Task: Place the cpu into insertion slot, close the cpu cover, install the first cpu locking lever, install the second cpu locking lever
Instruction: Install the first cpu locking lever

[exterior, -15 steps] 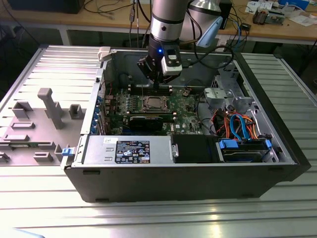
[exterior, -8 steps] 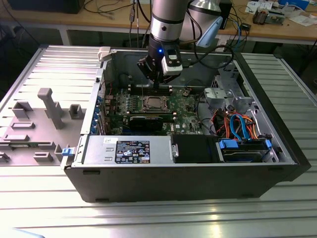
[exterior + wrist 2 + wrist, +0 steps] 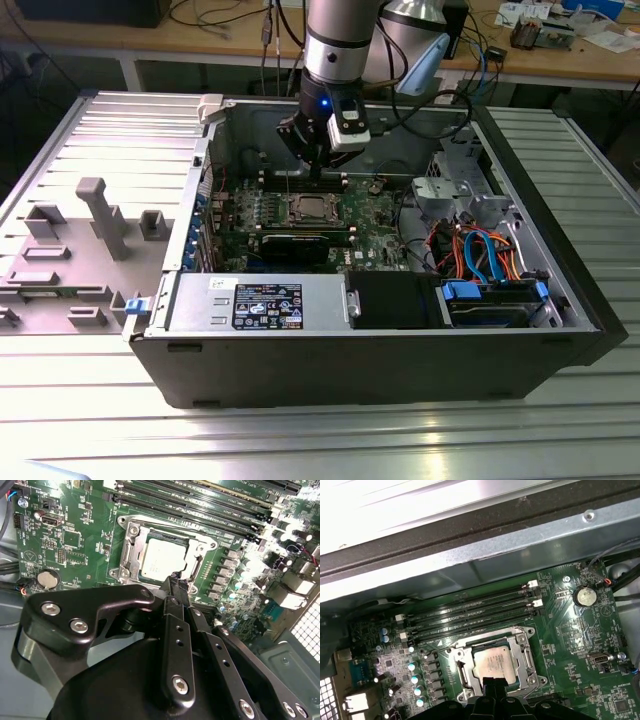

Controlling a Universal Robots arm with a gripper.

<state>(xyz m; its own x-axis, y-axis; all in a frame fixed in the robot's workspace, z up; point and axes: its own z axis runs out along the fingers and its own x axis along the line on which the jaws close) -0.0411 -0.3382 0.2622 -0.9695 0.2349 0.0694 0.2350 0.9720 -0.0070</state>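
Standing by the metal-slatted bench [image 3: 90,110], I can see the open dark-grey computer case [image 3: 380,370] with the arm reaching down into it, and the black end effector [image 3: 315,165] poised just above the green motherboard [image 3: 75,545]. The small flat square cpu with its silvery metal top [image 3: 162,557] already lies in the square silver-rimmed insertion slot [image 3: 131,532]; in both wrist views it looks level and square to the rim. The thin silver frame of the cpu cover [image 3: 526,652] appears to lie around the chip, though from here I cannot say whether it is fully down or merely resting, and I cannot make out either locking lever clearly enough to say whether it is latched. The end effector's black fingertips [image 3: 175,585] sit together, with no gap that I can see and nothing held between them, right at the near edge of the slot in the second wrist view. To my eye the work in hand is the closing and latching, not the placing. To do that well I would judge that any push should go on the metal frame or a lever and never on the chip's face, that it should be straight down and gentle, and that the fingertips should stay clear of the long black memory slots [image 3: 470,612] just beside the socket.
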